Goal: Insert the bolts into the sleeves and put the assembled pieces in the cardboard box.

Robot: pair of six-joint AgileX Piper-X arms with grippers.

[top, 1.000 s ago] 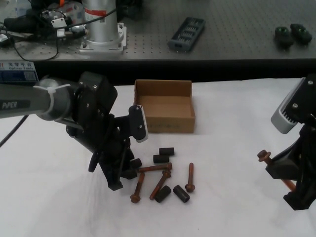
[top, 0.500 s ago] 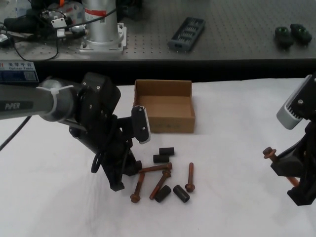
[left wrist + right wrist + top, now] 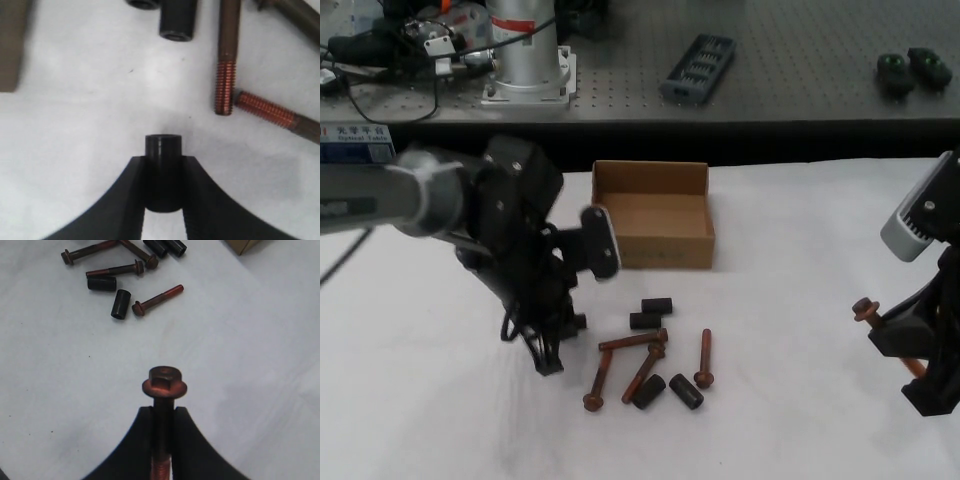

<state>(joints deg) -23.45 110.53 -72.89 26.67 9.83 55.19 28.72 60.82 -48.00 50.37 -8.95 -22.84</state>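
My left gripper (image 3: 163,197) is shut on a black sleeve (image 3: 162,165), held just above the white cloth beside the pile; in the high view this sleeve (image 3: 577,322) pokes out from the left gripper (image 3: 552,350). My right gripper (image 3: 163,435) is shut on a rusty bolt (image 3: 164,385) with its head pointing out. The high view shows that bolt (image 3: 865,311) in the right gripper (image 3: 918,368) at the far right. Loose bolts (image 3: 642,360) and sleeves (image 3: 657,305) lie in front of the open cardboard box (image 3: 660,225).
A white cloth (image 3: 790,260) covers the bench front. Behind it a metal breadboard carries a silver post (image 3: 525,45), a black rack (image 3: 698,65) and cables. Loose sleeves (image 3: 177,20) and bolts (image 3: 227,55) lie close ahead of the left gripper.
The left arm has drawn back to the left from the pile with the sleeve in its gripper. The right arm shifted slightly right a second ago, then held still.
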